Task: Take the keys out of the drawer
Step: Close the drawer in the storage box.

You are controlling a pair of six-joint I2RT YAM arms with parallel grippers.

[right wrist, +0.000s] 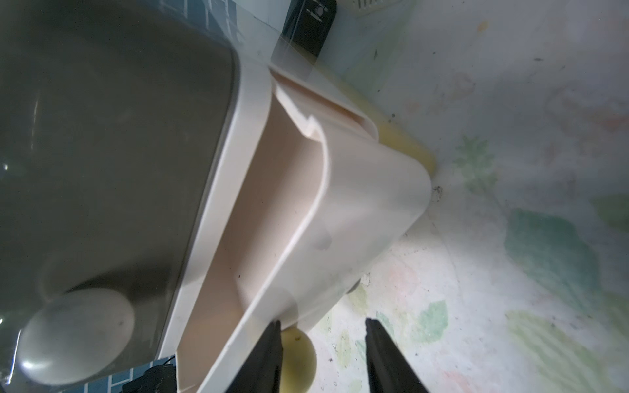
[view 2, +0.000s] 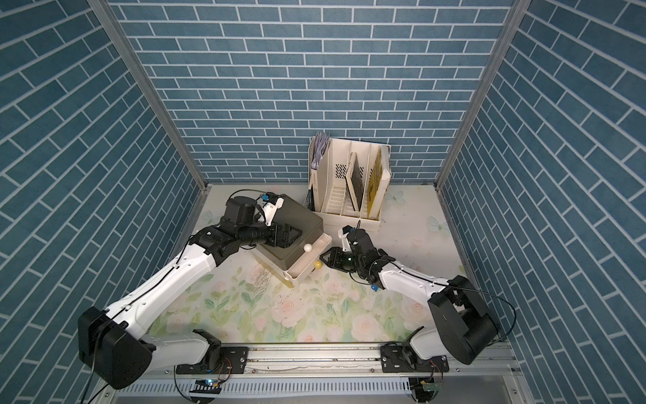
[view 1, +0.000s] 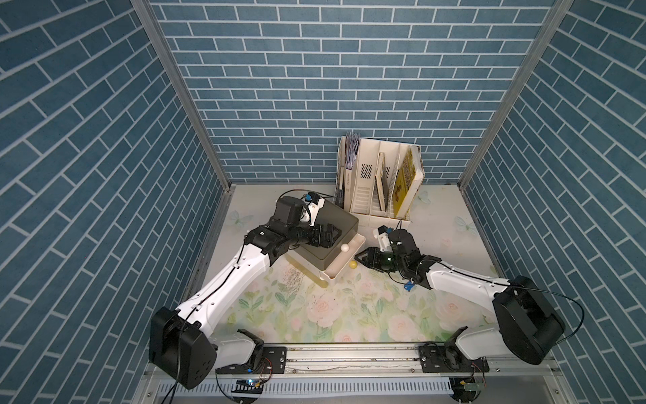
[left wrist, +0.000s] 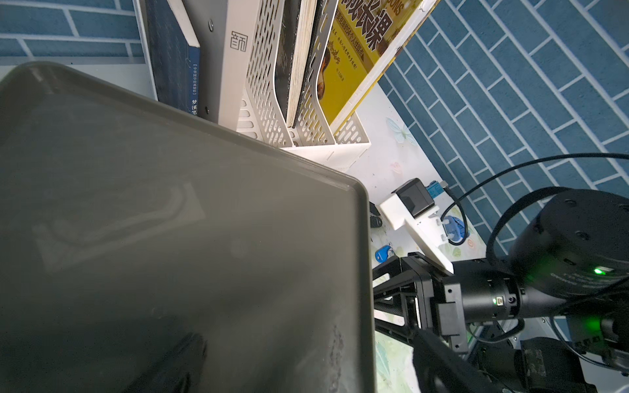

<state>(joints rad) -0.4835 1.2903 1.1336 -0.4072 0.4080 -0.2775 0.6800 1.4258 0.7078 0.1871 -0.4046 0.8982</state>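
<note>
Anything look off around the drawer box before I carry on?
The drawer box sits skewed on the flowered mat, with its cream drawer pulled out. The part of the drawer's inside seen from the right wrist looks empty. Dark scuff marks smear the mat beside the box. Nothing spilled or broken shows.

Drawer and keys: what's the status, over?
Right hand open around yellow knob. Left hand on cabinet top, grip open. Drawer open, visible part empty; blue key tag on table.
</note>
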